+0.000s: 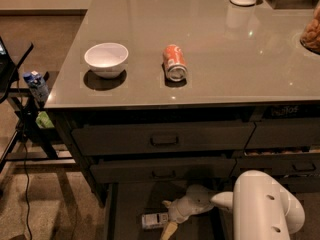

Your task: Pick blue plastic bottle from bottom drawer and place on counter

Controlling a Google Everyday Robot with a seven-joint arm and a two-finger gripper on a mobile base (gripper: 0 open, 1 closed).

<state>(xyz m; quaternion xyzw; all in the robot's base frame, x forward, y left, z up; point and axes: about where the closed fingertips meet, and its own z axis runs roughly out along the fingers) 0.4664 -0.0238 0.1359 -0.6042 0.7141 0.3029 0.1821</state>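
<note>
One tool (167, 218) beside blue plastic bottle (153, 220), inside bottom drawer (131, 200).

The blue plastic bottle (154, 220) lies on its side on the dark floor of the pulled-out bottom drawer (131, 203), touching or just beside the gripper (168, 228); the glossy grey-brown counter (225, 49) stretches above

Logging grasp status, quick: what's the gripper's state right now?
Gripper: in the bottom drawer by the blue plastic bottle; fully open.
</note>
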